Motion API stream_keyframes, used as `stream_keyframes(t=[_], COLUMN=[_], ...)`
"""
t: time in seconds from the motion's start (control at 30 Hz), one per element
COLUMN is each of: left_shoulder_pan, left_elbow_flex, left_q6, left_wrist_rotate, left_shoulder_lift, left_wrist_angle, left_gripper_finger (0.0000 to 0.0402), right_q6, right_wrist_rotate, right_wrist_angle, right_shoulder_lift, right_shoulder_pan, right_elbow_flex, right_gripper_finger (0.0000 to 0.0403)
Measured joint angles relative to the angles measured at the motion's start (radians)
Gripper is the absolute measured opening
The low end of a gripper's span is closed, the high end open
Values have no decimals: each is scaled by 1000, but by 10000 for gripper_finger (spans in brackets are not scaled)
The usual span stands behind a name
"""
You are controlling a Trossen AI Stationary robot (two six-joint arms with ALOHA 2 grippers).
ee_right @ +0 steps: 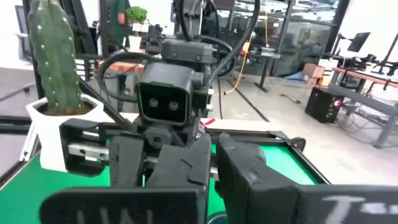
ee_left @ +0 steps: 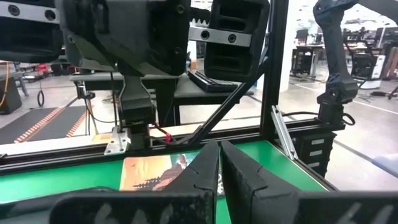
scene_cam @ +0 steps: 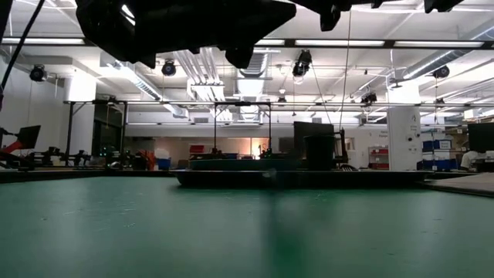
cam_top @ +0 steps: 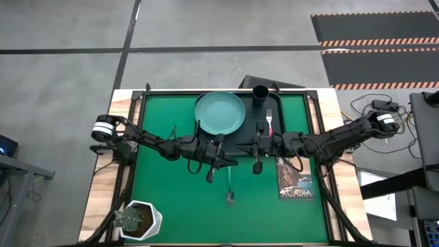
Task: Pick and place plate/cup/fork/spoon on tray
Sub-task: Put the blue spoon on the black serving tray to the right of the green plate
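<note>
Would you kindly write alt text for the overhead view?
A black tray at the far side of a green table holds a teal plate, a black cup and a fork. Both arms meet mid-table; a spoon lies nearer, off the tray.

Grey concrete floor (cam_top: 62,75) surrounds my table; striped black mats (cam_top: 374,41) lie beyond; ceiling strip lights (scene_cam: 363,43) overhead.
</note>
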Motion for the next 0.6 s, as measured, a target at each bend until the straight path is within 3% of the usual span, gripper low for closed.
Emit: stream_keyframes(t=[0.2,0.33,0.47,0.6], left_shoulder_pan=[0,-6,-23,-54], left_elbow_flex=[-32,-32,-32,-33], left_q6=[-33,-78,-113,-99], left_wrist_rotate=[0,-1,-8,-9], left_shoulder_lift=[-16,-73,-137,-138], left_wrist_angle=[-42,-267,-515,-595], left_gripper_finger=[0,0,0,0], right_q6=[-3,43,246,455], right_wrist_rotate=[24,19,8,8], right_wrist_angle=[-150,-350,-591,-778], right_shoulder_lift=[-43,-102,-130,-127], right_shoulder_pan=[0,2,26,89], right_elbow_flex=[6,18,19,19], right_gripper_finger=[9,9,9,9])
